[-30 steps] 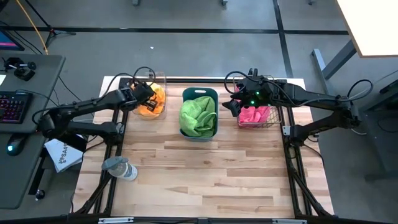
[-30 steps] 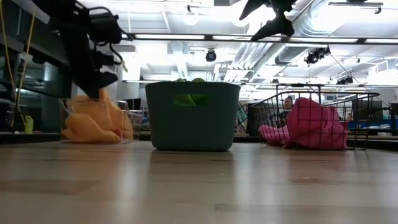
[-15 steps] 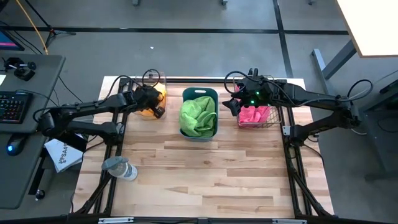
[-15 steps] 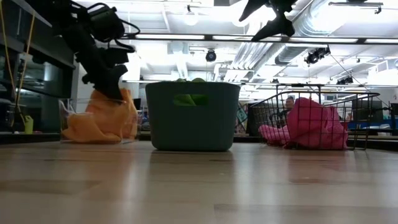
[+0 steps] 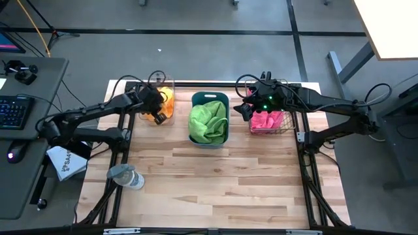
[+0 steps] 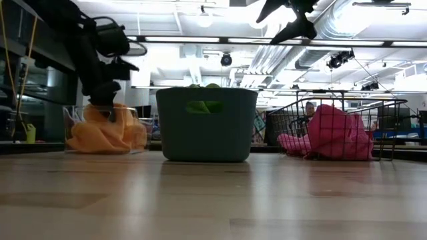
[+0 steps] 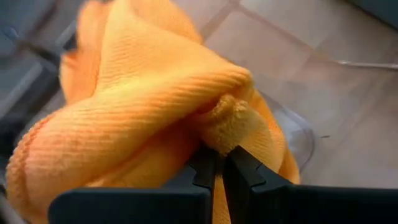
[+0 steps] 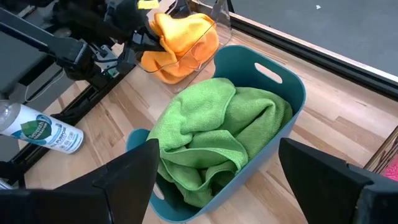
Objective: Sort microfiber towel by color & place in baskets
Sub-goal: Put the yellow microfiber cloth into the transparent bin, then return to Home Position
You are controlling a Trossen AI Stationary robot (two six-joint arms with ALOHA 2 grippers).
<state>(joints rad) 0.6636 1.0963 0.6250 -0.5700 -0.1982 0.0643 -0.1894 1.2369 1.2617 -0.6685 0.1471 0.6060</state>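
Far left, off the table: a side desk carrying a keyboard (image 5: 14, 112). On the table's near-left corner a spray bottle (image 5: 126, 176) lies on its side.

Left arm reaches in over the back-left of the table. Left gripper (image 7: 219, 163) sits at the clear plastic bin (image 5: 160, 99), its fingers (image 7: 245, 174) pressed together on a fold of the orange towel (image 7: 143, 106). In the low view the gripper is down at the bin's rim, with the orange cloth heaped inside the bin and bulging just above its walls. The bin stands at the back-left of the wooden table (image 5: 215, 183).

Centre: teal plastic tub (image 5: 209, 99) just to the right of the clear bin, apart from it. It holds a crumpled green towel (image 5: 208, 119) that fills it to about the rim. Right wrist view shows the same tub with a cut-out handle in its end wall, and the clear bin with the left arm beyond it.

Right: wire-mesh basket (image 6: 337, 107) at the back-right, apart from the tub. A pink towel (image 5: 266, 120) lies in it, one part piled up against the mesh side. Right gripper (image 5: 244, 111) hangs above the gap between tub and basket, clear of both. Its fingers are spread wide with nothing between them, per the right wrist view.
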